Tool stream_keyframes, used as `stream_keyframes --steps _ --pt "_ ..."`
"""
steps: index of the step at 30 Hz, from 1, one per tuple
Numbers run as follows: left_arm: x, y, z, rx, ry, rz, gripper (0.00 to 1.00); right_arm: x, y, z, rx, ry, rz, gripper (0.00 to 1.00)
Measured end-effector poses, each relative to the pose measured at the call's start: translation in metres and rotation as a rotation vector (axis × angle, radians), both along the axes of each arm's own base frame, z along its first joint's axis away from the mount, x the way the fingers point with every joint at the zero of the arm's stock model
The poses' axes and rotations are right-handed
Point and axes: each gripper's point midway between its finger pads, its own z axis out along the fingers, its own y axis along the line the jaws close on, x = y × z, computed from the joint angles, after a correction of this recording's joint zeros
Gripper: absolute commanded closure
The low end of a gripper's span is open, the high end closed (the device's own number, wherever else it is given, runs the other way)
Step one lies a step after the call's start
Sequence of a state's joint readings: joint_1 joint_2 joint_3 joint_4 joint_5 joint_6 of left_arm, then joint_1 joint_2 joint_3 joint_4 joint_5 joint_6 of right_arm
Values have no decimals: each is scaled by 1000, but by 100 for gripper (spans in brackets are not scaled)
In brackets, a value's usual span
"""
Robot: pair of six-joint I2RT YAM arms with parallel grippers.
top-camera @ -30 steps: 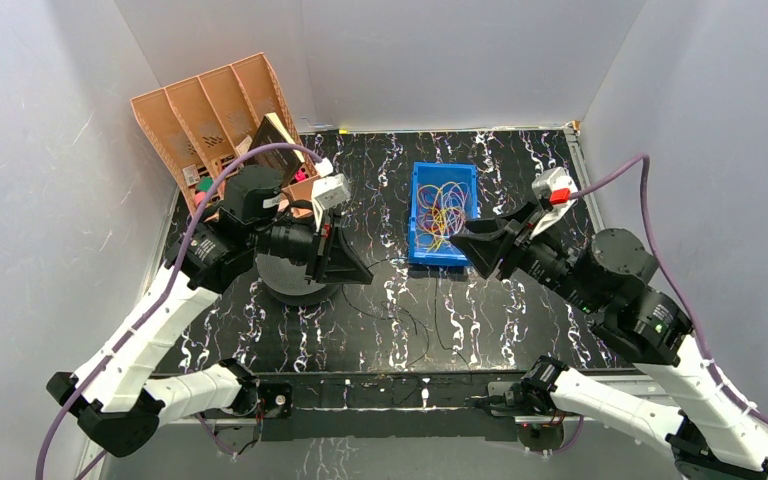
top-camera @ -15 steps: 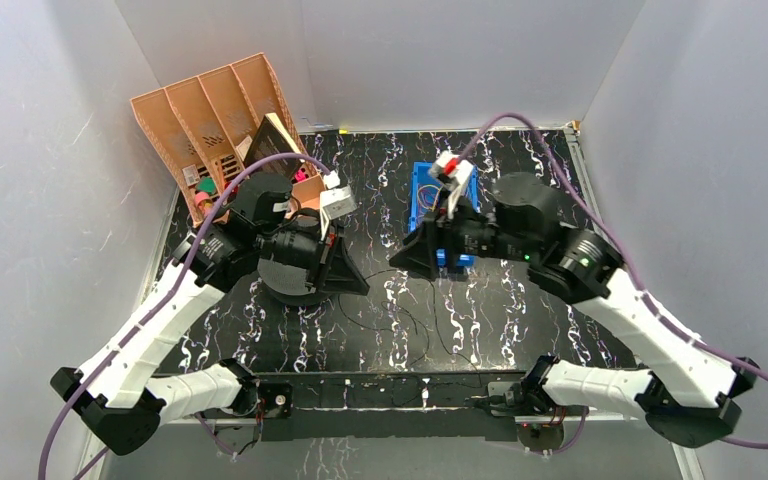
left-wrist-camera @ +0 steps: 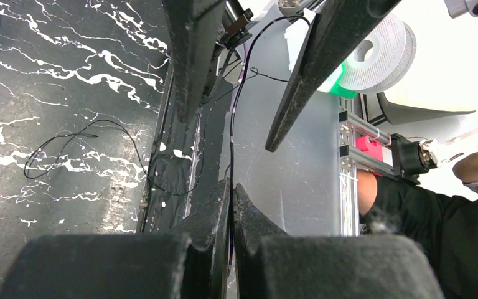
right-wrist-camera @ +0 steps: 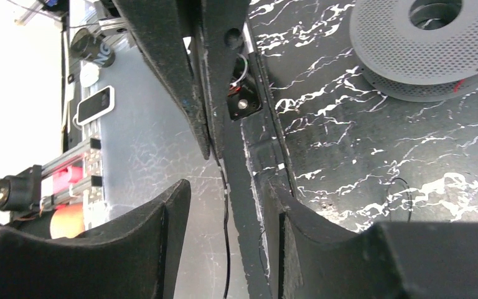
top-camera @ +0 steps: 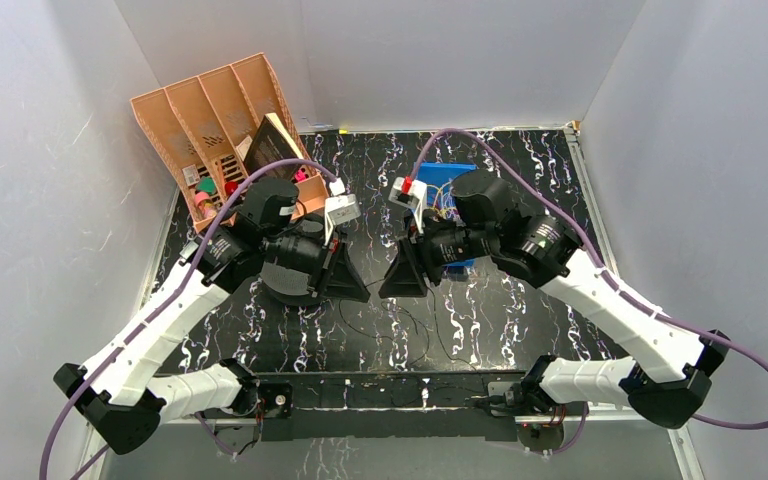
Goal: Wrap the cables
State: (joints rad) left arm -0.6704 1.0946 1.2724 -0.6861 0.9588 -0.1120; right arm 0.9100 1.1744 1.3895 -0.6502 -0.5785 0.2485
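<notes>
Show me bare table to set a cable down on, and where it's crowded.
Bare: the far strip of table between the orange organizer and the blue bin, and the far corner between that bin and the right wall. Crowded: the centre, where the left gripper, shut on a black cable, faces the open right gripper beside the grey spool.

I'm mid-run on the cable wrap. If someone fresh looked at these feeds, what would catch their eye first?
The two grippers nose to nose in the centre: the left gripper is pinched shut on a thin black cable, and the right gripper is open around the same strand. Next come the orange file rack at the back left and the blue bin, half hidden behind the right arm.
</notes>
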Motion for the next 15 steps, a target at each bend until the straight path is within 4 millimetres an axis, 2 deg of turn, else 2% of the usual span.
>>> stream_keyframes --steps 4,6,8,10,14,15 --pt "-1 0 -1 3 3 -5 100 -6 3 -2 2 18 48 56" --pt "-2 -1 -1 3 3 -7 100 -6 5 -5 -2 27 63 64" --pt "-2 -1 -2 4 5 -8 100 -7 7 -9 -10 41 77 78" --pt "-1 -1 -2 6 6 -8 100 -5 10 -13 -21 50 82 99" --pt "-1 -2 -4 9 9 -6 98 -4 10 -16 -30 45 80 100" --pt "0 -2 -4 11 9 -5 89 -4 10 -16 -29 42 79 100"
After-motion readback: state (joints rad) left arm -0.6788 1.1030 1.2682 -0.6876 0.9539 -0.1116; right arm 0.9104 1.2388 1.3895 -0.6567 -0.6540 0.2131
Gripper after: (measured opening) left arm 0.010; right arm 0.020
